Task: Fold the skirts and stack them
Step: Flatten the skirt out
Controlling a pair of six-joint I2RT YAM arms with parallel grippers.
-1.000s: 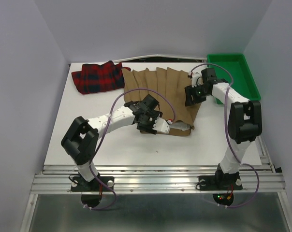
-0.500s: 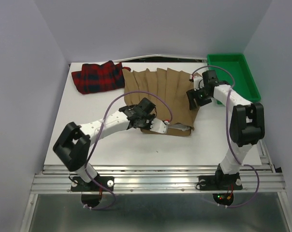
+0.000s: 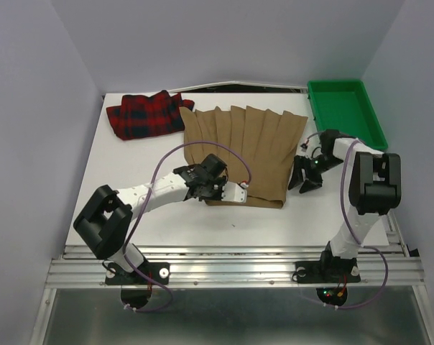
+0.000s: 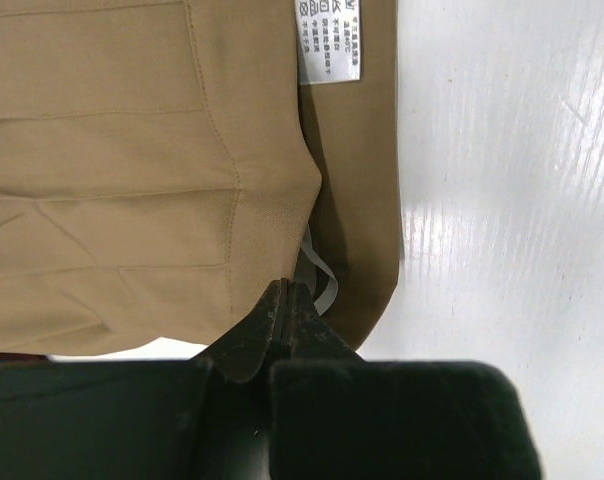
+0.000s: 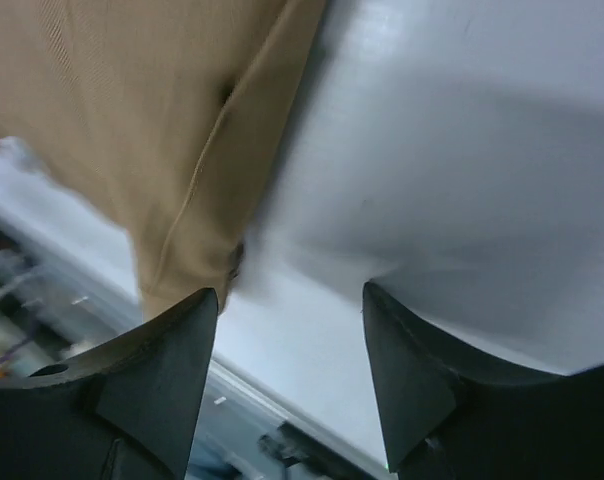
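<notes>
— Which step are we on?
— The first fold, I judge. My left pincer (image 4: 285, 300) is pinched shut on the tan skirt (image 3: 246, 140) at its near edge, and the cloth lies flat beyond the tips. My right pincer (image 3: 307, 180) gapes empty, with the skirt's edge just to its left.
— Next?
— I'd grip that corner, then lift both together. The red plaid skirt (image 3: 141, 115) lies well off to the left pincer's far left.

Tan skirt (image 3: 246, 147) lies beside plaid skirt (image 3: 144, 116) (seemingly folded).

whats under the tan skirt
The white table and the red plaid skirt show around the tan skirt; it lies flat, but the cloth hides whatever is beneath.
</notes>
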